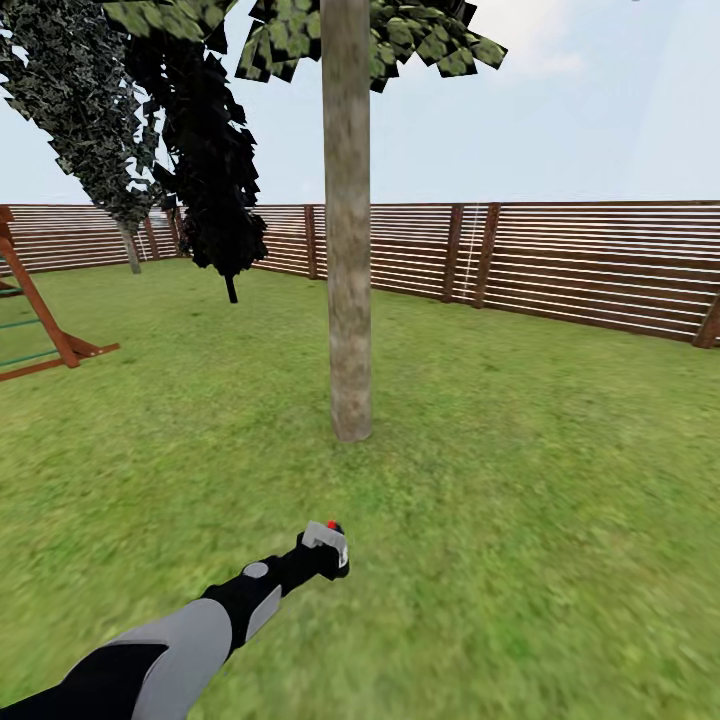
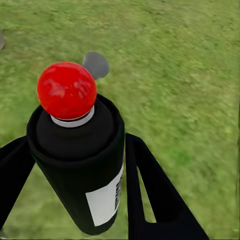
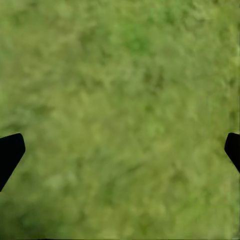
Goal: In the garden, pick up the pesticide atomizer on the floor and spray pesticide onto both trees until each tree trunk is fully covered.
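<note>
The left gripper reaches forward over the lawn, closed around the pesticide atomizer, which sits just short of the tree trunk and slightly to its left. In the head view the atomizer is tiny: a red dot at the gripper's tip, its body mostly hidden by the gripper. In the left wrist view it appears as a dark cylinder with a glossy red cap and a white label, clamped between two black fingers; the fingers' bases run off the frame. A small grey shape lies on the grass beyond it, too blurred to identify.

The trunk stands upright in the middle of the scene, its canopy cut off by the upper edge. Two dark conifers stand far left, in front of the slatted wooden fence. Part of a wooden playset is cut off at the left edge.

In the right wrist view, the right gripper is spread wide over blurred grass, holding nothing; of its dark fingertips, just the ends are visible at the frame's edges.
</note>
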`<state>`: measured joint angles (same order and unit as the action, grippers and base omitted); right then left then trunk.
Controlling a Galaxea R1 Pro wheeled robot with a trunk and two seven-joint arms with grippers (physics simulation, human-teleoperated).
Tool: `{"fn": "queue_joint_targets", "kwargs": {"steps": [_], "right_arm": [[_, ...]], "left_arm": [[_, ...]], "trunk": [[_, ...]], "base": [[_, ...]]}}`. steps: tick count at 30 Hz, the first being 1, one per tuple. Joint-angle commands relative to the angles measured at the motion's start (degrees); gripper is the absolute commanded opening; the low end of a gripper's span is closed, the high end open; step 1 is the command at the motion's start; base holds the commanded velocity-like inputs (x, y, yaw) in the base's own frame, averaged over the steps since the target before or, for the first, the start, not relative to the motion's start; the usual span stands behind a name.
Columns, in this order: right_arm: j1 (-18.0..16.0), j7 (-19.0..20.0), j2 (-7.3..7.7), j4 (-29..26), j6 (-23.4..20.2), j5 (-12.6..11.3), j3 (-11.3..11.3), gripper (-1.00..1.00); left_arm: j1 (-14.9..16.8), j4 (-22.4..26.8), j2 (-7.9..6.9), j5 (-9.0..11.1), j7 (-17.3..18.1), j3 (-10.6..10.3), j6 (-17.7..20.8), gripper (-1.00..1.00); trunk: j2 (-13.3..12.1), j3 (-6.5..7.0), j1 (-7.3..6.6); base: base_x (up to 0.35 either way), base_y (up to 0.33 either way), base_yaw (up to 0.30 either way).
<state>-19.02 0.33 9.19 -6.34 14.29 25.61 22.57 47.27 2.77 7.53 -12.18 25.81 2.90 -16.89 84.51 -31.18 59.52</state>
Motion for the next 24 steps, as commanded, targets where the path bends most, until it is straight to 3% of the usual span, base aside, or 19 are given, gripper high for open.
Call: {"fn": "queue_joint_targets", "kwargs": {"steps": [1, 4, 6, 8, 9, 11, 14, 18, 20, 22, 24], "right_arm": [[-0.01, 0.14, 0.33, -3.14, -1.38, 0.02, -0.09, 1.0], [-0.48, 0.8, 0.83, -11.29, -4.71, 0.07, -0.26, 1.0], [-3.54, 3.74, 1.13, -13.66, -10.55, 0.15, -0.35, 1.0], [-7.74, 10.52, 2.04, -14.58, -15.23, 0.25, -0.4, 1.0], [-10.22, 16.83, 3.42, -14.94, -16.87, 0.27, -0.41, 1.0], [-13.48, 27.83, 4.83, -15.47, -17.98, 0.24, -0.42, 1.0], [-15.11, 44.94, 6.13, -20.12, -18.31, 0.2, -0.42, 1.0], [-15.6, 65.22, 6.74, -26.85, -18.27, -0.06, -0.06, 1.0], [-15.66, 69.69, 6.94, -28.12, -17.61, -0.55, 0.09, 1.0], [-15.68, 71.57, 7.02, -28.63, -17.21, -1.11, 0.15, 1.0], [-15.69, 72.76, 7.05, -28.88, -17.02, -2.43, 0.18, 1.0]], "left_arm": [[0.01, 0.85, -0.05, 0.13, -0.02, 0.19, 3.39, -1.0], [0.01, 5.65, -0.14, 0.09, 0.07, 0.18, 10.03, -1.0], [0.01, 7.97, -0.24, 0.07, 0.13, 0.13, 11.69, -1.0], [0.01, 9.3, -0.27, 0.14, 0.54, 0.07, 14.26, -1.0], [0.01, 10.83, -0.25, 0.18, 3.03, 0.04, 17.59, -1.0], [0.01, 13.09, -0.52, 0.0, 13.06, 0.03, 19.97, -1.0], [0.01, 13.92, -4.34, -0.17, 26.69, 0.04, 16.71, -1.0], [0.01, 14.0, -9.09, -0.34, 38.05, 0.14, 9.67, -1.0], [0.01, 13.89, -11.09, -0.42, 40.25, 0.16, 7.4, -1.0], [0.01, 13.26, -11.94, -1.22, 41.2, 0.06, 5.04, -1.0], [0.01, 12.2, -12.29, -5.15, 41.61, -0.27, 2.89, -1.0]], "trunk": [[0.0, 0.0, 0.0], [0.0, 0.0, 0.0], [0.0, 0.0, 0.0], [0.0, 0.0, 0.0], [0.0, 0.0, 0.0], [0.0, 0.0, 0.0], [0.0, 0.0, 0.0], [0.0, 0.0, 0.0], [0.0, 0.0, 0.0], [0.0, 0.0, 0.0], [0.0, 0.0, 0.0]], "base": [[0.0, 0.0, 0.0], [0.0, 0.0, 0.0], [0.0, 0.0, 0.0], [0.0, 0.0, 0.0], [0.0, 0.0, 0.0], [0.0, 0.0, 0.0], [0.0, 0.0, 0.0], [0.0, 0.0, 0.0], [0.0, 0.0, 0.0], [0.0, 0.0, 0.0], [0.0, 0.0, 0.0]]}}
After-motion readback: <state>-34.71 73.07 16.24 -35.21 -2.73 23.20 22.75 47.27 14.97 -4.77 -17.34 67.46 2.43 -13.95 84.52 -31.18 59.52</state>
